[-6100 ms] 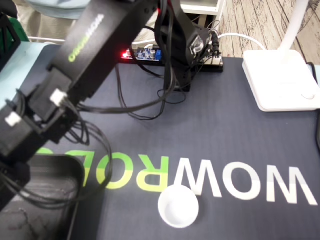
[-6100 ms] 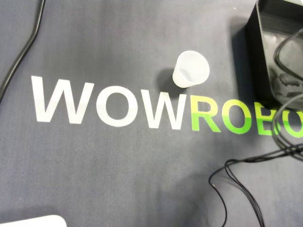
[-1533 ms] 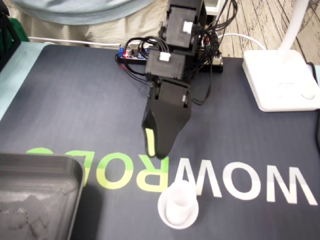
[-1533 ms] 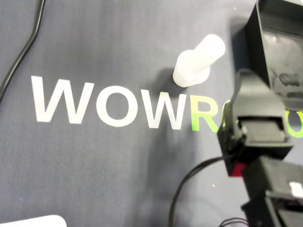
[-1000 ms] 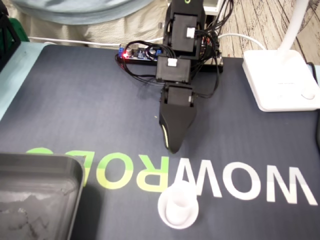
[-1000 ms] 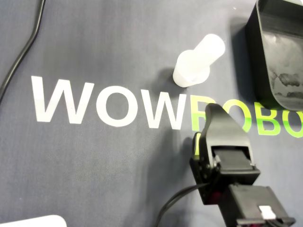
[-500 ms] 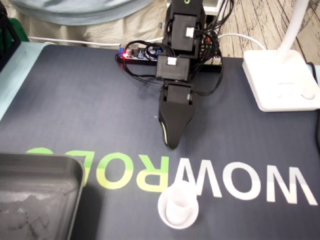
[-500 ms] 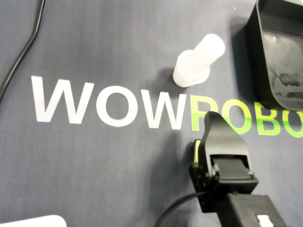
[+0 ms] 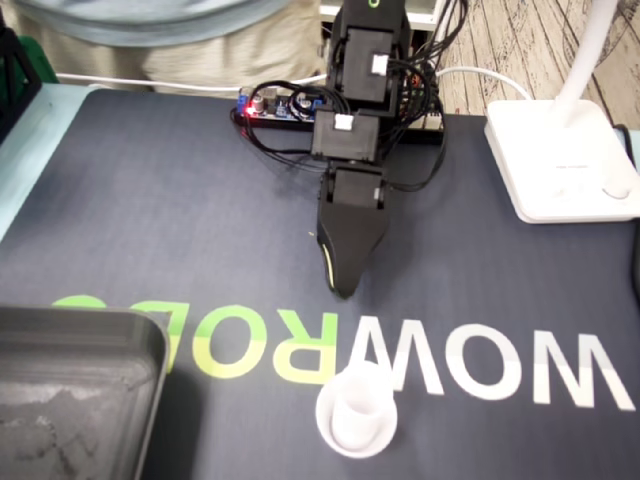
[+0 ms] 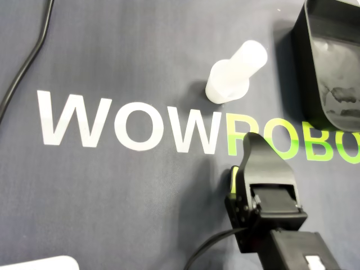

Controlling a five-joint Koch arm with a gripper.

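A small white cup (image 9: pixel 340 428) stands on the dark mat just below the "WOWROBO" lettering. A white cylinder (image 9: pixel 367 385) sticks up out of it. The overhead view shows the same cup (image 10: pixel 220 90) with the cylinder (image 10: pixel 251 56) leaning toward the upper right. My black gripper (image 9: pixel 343 288) points down at the mat, well behind the cup and apart from it. Its jaws are part open along a lime strip, with nothing between them. In the overhead view the gripper (image 10: pixel 251 139) sits below the cup, over the green letters.
A black tray (image 9: pixel 70 390) fills the lower left corner of the fixed view and appears as the tray (image 10: pixel 332 56) at the overhead view's upper right. A white lamp base (image 9: pixel 560 160) sits at the right. A controller board (image 9: pixel 285 105) with wires lies behind the arm. A black cable (image 10: pixel 25 62) runs along the overhead view's left.
Six seconds ago the cup was empty and the arm reached over the tray. The cylinder now stands in the cup and the arm has drawn back. Nothing moved in the last half second.
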